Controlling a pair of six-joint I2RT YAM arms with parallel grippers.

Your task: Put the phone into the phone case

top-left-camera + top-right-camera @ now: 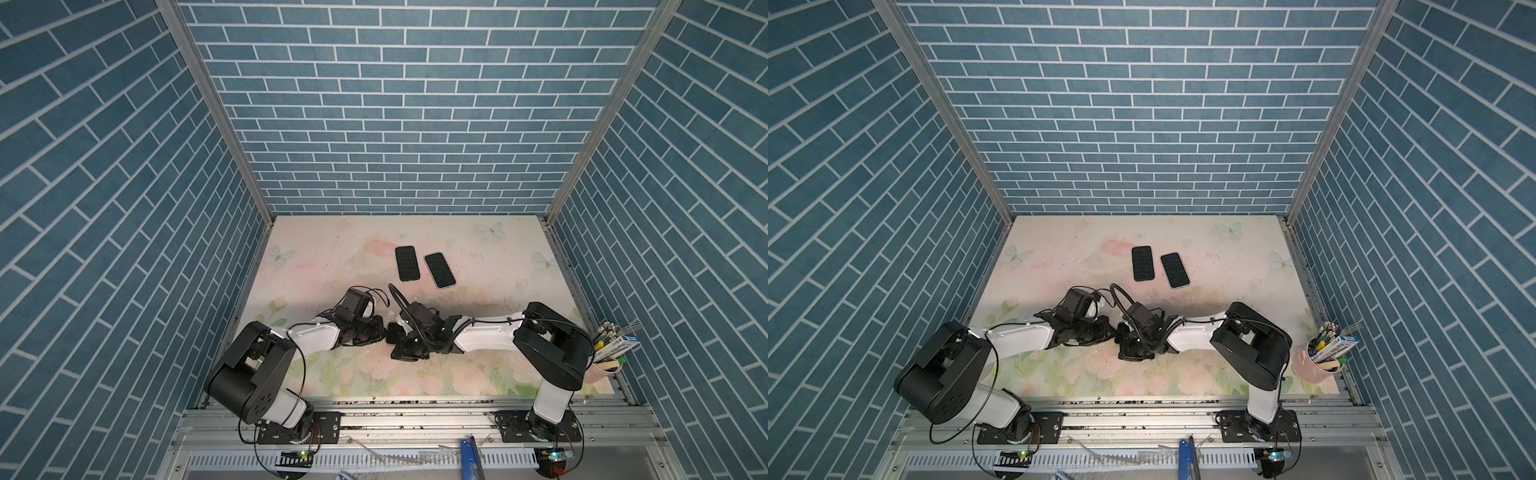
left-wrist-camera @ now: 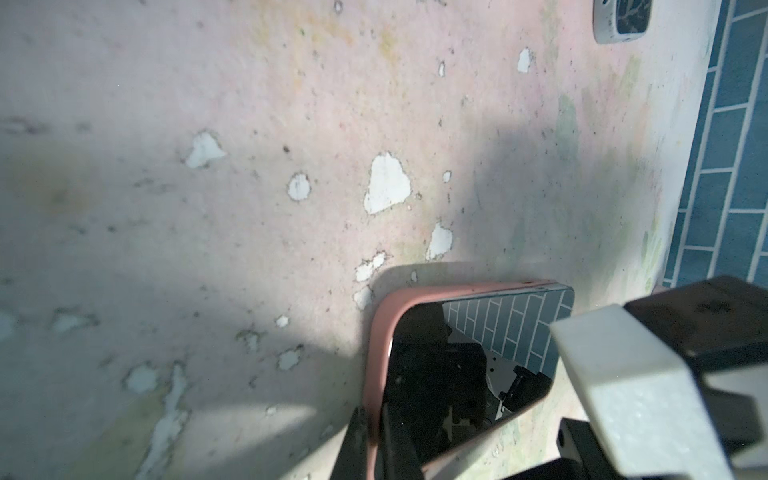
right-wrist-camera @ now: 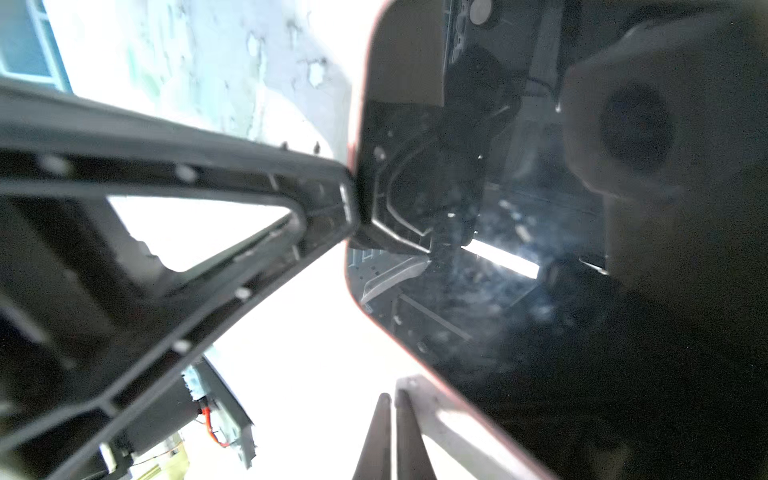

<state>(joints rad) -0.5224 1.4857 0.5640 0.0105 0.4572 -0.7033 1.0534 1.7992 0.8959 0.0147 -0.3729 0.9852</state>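
One phone (image 2: 478,353) sits mostly inside its phone case (image 2: 384,320); one corner looks proud. My left fingers (image 2: 353,442) clamp the case edge; right fingers (image 3: 374,440), state: cannot tell. Final seating remains.

I'm looking into a robot test cell in a lab, not anyone's home. The bench (image 1: 478,257) is boxed in on three sides by wall panels (image 1: 407,104) printed with blue brick, and bare aluminium posts (image 1: 208,91) hold them at the far corners. The bench top is only a flowered sheet, scuffed, with flaked patches (image 2: 386,187) in the left wrist view. An aluminium rail (image 1: 415,415) runs along the near edge with the left arm base (image 1: 291,428) and right arm base (image 1: 536,428) bolted to it. Loose cables and a lit circuit board (image 1: 1277,457) sit below. A pink cup (image 1: 1308,368) of pens stands at the near right corner.
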